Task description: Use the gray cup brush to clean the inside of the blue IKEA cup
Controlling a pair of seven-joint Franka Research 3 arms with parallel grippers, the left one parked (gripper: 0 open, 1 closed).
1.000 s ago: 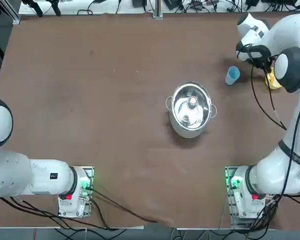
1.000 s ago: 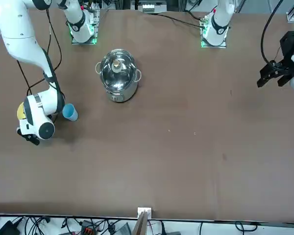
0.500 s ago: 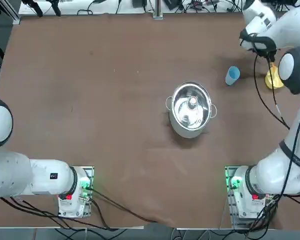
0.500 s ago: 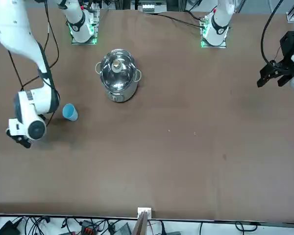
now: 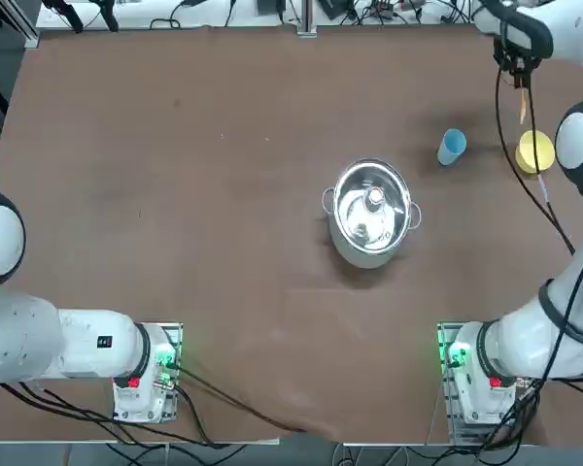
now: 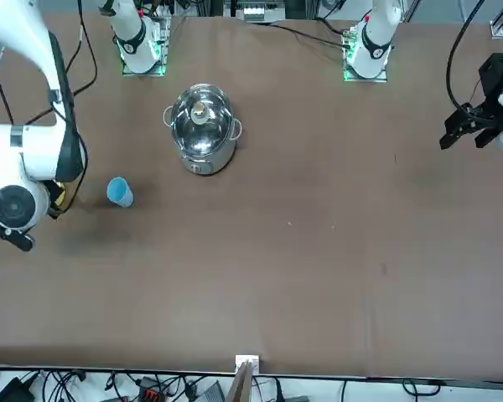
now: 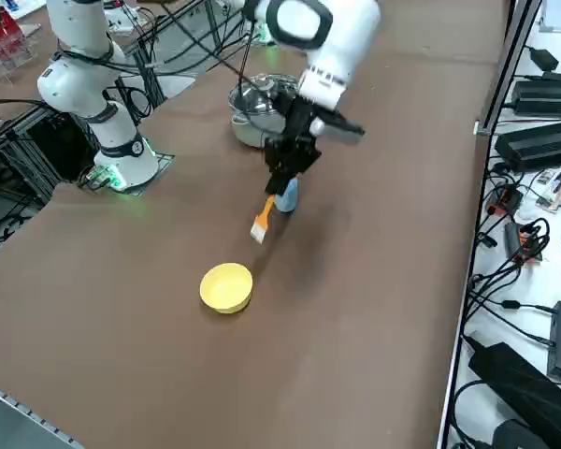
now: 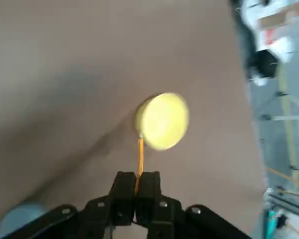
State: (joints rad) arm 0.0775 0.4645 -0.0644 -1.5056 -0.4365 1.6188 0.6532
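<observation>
Orange and pale, the gray cup brush [image 7: 262,221] is pinched tight between the two fingers of your right gripper [image 7: 272,193], its pale end hanging down over the table [image 5: 301,116]. Near it sit the blue IKEA cup [image 5: 452,147] and the yellow bowl [image 7: 226,287]. You seem to be bringing the brush to the cup, so next line its tip up over the cup's mouth, then go down gently.

Orange-handled brush [image 7: 263,219], blue cup [image 5: 452,147] apart
</observation>
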